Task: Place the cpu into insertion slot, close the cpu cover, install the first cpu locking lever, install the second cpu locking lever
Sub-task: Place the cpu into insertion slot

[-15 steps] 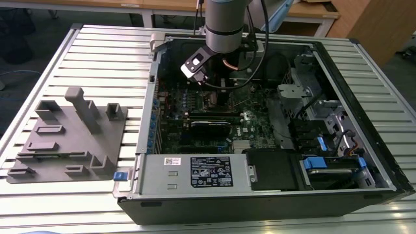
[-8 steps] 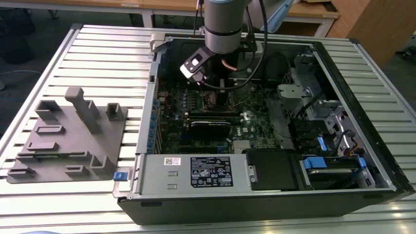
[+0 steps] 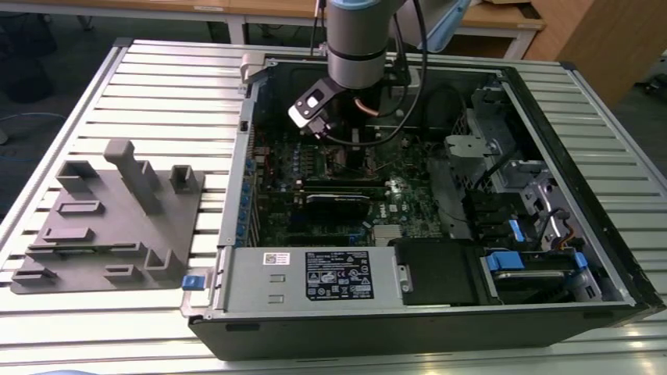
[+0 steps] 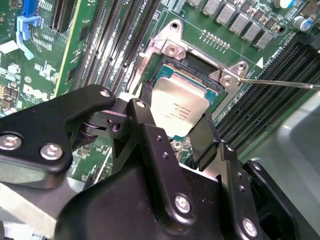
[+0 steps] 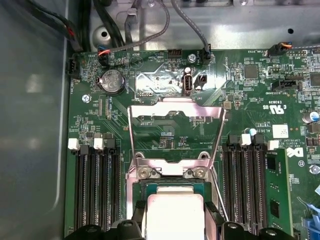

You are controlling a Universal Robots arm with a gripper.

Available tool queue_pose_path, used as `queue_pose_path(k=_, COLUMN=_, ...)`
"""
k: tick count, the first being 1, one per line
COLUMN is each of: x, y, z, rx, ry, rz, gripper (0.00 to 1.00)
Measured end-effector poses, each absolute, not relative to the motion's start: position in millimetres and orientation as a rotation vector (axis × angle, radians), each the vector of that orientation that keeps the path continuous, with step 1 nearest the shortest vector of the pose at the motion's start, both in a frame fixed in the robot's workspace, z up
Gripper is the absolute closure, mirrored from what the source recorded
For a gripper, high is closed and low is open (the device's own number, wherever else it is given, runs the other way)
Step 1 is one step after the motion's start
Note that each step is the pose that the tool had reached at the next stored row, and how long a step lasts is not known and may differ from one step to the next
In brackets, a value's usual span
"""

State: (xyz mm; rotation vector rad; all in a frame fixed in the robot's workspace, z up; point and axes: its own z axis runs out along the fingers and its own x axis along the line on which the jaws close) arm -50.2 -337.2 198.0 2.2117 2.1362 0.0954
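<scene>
One claw (image 4: 175,120) seen pinching cpu (image 4: 177,105), fingers (image 4: 204,137) set against two opposite edges. Cpu held flat, silvery top up, edges lined up with insertion slot (image 4: 196,75) directly beneath; seated or just above, cannot be told. Cpu cover (image 5: 175,103) raised open, tilted back on hinge beside slot. Thin lever rod (image 4: 280,83) pointed outward across black memory slots (image 4: 265,102). Open computer case (image 3: 417,336) rested on slatted tabletop (image 3: 156,78).
</scene>
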Motion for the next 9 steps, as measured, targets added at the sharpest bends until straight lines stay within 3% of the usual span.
queue_pose_path(k=9, x=-50.6, y=-337.3, z=195.0, rx=2.211, ry=2.136, rz=0.095, gripper=0.46)
